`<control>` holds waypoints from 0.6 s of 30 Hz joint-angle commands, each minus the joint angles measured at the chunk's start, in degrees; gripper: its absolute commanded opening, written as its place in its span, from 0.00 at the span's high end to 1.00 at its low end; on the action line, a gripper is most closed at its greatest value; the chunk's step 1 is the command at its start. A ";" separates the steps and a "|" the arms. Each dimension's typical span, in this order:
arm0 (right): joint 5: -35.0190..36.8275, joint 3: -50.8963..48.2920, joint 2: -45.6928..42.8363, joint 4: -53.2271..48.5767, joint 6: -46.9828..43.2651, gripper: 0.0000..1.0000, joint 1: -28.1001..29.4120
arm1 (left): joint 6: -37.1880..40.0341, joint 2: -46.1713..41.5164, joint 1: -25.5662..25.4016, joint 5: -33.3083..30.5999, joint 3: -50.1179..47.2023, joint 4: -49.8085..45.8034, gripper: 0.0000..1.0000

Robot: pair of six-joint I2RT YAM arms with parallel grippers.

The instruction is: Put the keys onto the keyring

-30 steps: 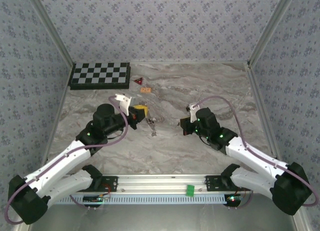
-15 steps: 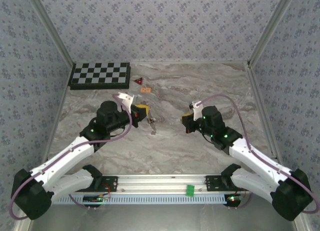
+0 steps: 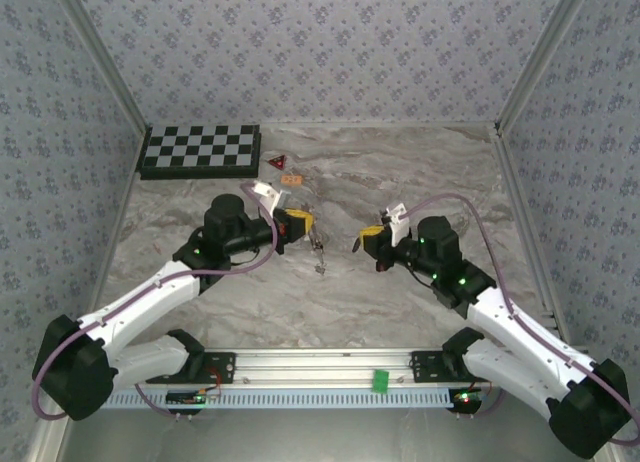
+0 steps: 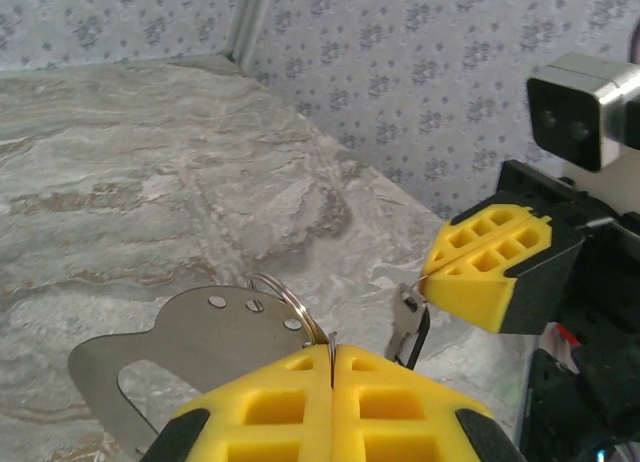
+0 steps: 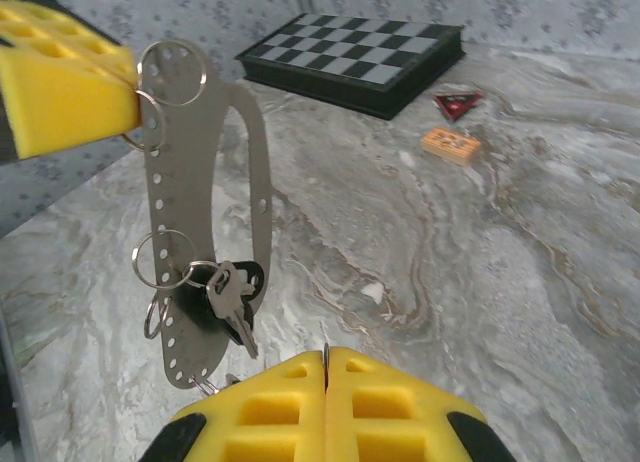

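Over table, arms angle inward, left hand pinching keyring, right hand key

Right of the chessboard the table lies open — bar a red triangle and orange piece just beside it — and nearer, a hanging metal plate blocks passage.

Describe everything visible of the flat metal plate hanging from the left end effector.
The plate is a thin, flat, silvery strip, steel by its look, elongated with rounded ends, a long opening along one side and small holes along its edges. Split rings thread several holes; one at the top is pinched in the shut yellow pads of the left end effector, so the plate hangs upright, clear of the marble table. A few keys dangle from rings near its lower end.
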 commanded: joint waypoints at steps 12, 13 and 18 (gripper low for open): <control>-8.95 9.12 6.28 2.97 -12.37 1.00 2.21 | 5.66 -0.07 0.56 9.91 2.42 4.17 1.00; -9.72 9.51 6.92 3.21 -13.24 1.00 2.39 | 5.98 -0.44 0.53 9.90 2.34 3.58 1.00; -11.73 11.33 10.14 5.22 -14.58 1.00 2.57 | 6.96 -1.68 0.57 10.44 1.84 2.63 1.00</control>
